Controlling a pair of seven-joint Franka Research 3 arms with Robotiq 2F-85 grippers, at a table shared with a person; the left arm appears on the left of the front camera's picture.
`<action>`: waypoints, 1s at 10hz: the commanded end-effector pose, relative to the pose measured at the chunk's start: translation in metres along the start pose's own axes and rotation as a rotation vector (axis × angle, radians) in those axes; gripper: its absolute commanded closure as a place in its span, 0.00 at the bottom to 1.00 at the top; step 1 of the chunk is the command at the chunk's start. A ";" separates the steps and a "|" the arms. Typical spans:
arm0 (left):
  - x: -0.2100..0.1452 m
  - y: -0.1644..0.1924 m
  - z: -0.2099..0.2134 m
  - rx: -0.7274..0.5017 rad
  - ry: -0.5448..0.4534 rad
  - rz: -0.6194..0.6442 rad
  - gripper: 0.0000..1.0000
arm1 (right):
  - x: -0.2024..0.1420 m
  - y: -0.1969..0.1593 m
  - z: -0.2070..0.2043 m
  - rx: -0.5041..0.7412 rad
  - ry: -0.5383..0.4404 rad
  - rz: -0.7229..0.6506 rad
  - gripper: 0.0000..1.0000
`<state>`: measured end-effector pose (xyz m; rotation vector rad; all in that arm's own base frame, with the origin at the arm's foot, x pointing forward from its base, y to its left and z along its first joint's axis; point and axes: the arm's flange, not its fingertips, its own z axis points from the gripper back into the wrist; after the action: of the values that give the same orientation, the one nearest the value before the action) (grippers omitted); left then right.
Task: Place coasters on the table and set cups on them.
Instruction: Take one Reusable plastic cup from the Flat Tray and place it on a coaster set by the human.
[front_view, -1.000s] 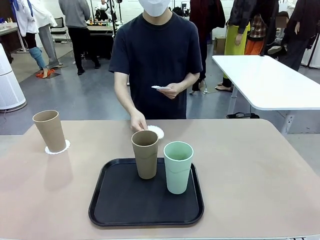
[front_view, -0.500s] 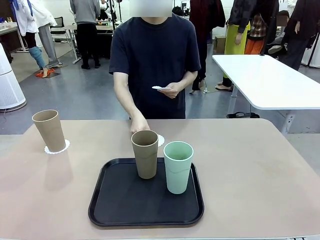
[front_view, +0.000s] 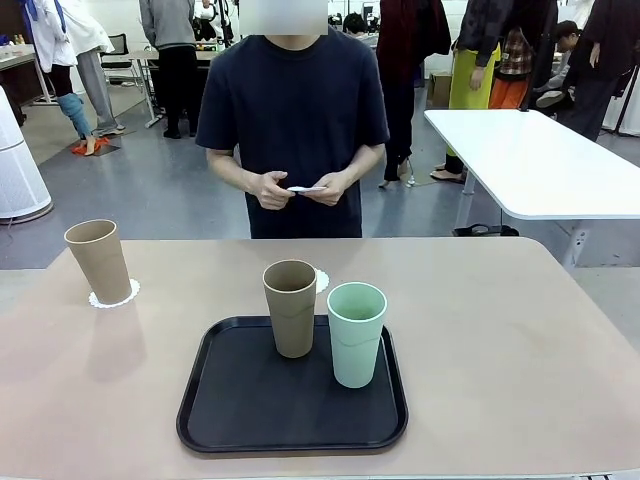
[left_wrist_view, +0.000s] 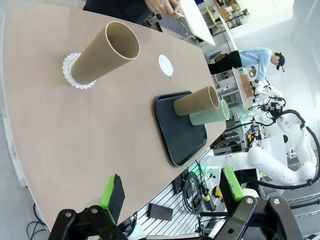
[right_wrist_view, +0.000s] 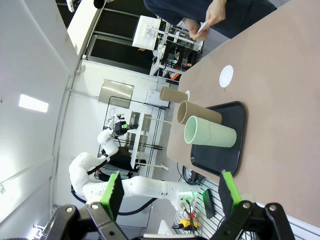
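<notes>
One tan cup (front_view: 100, 262) stands on a coaster (front_view: 114, 294) at the table's (front_view: 500, 330) far left. A second coaster (front_view: 320, 280) lies bare just behind the black tray (front_view: 292, 400), partly hidden by the tan cup (front_view: 290, 308) on the tray. Beside that cup on the tray stands the mint cup (front_view: 356, 333). The person across the table holds a third coaster (front_view: 305, 189) in both hands at waist height. My left gripper (left_wrist_view: 172, 189) is open over the table's near edge, far from the cups. My right gripper (right_wrist_view: 170, 190) is open too, away from the tray (right_wrist_view: 225, 140).
A white-topped table (front_view: 540, 165) stands at the back right. Other people stand behind it and at the back left. The beige table has bare room to the right of the tray and along its far edge.
The person's hand let go of the coaster behind the tray and drew back; both hands now hold another coaster at the waist. The cups and my grippers have not moved.
</notes>
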<state>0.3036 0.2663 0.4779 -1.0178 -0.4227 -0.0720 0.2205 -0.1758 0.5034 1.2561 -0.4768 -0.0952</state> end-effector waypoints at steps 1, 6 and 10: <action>-0.002 -0.003 -0.001 0.006 -0.008 -0.006 0.00 | 0.001 0.000 -0.002 0.006 -0.013 -0.004 0.00; 0.000 0.000 0.000 0.000 0.000 0.000 0.00 | 0.001 0.000 -0.002 0.006 -0.013 -0.004 0.00; 0.019 -0.177 -0.073 0.198 0.017 -0.754 0.00 | 0.001 0.000 -0.002 0.006 -0.013 -0.004 0.00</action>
<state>0.3031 0.1496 0.6012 -0.7721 -0.6205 -0.5460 0.2208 -0.1754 0.5035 1.2553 -0.4757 -0.0941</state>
